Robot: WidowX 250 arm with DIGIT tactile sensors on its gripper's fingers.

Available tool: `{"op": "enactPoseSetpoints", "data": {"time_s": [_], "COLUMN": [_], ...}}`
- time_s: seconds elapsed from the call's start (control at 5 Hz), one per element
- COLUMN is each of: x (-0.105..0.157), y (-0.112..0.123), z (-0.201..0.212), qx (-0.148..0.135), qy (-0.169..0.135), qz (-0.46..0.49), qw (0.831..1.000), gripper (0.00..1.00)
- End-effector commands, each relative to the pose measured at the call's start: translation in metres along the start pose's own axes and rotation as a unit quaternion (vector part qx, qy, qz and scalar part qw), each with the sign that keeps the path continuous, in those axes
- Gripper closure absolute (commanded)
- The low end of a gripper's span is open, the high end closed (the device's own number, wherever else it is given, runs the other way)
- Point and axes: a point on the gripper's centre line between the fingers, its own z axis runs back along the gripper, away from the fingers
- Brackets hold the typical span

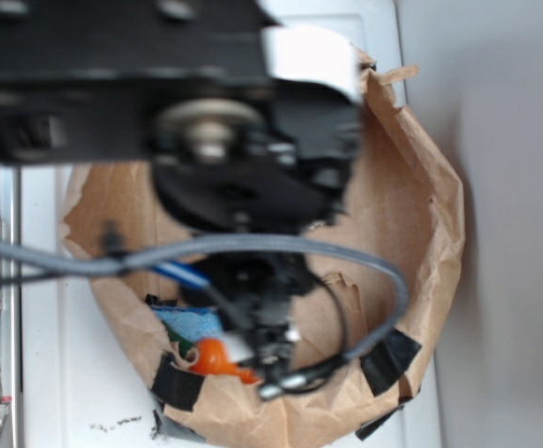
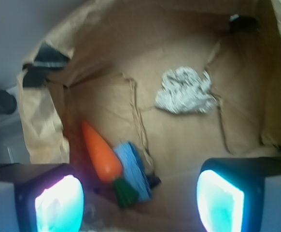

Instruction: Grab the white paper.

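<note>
- Wrist view: the black gripper hangs with its jaws spread wide, nothing between the glowing fingertip pads.
- The crumpled off-white paper wad lies ahead of the jaws, nearer the right one, well apart from both, on the floor of the brown paper bag.
- An orange plastic carrot with a green top sits just ahead of the left jaw, touching a blue ribbed sponge.
- Exterior view: the blurred black arm hides the wad.

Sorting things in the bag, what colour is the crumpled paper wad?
Off-white with grey creases; the paper wad shows best in the wrist view.
</note>
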Motion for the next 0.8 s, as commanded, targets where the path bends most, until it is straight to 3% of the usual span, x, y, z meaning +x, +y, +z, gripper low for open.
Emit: {"op": "enactPoseSetpoints", "data": {"time_s": [0.0,0.2,0.6], "x": [0.02,0.031,0.057], "y": [0.019,0.029,0.026], "z": [0.0,-0.013,-0.033], "qx": [-0.024,-0.033,-0.032], "qy": [-0.055,-0.068,-0.091], "qz": [-0.032,-0.045,-0.035], "qw": [0.998,0.996,0.995], "gripper": [0.0,0.0,0.0]}}
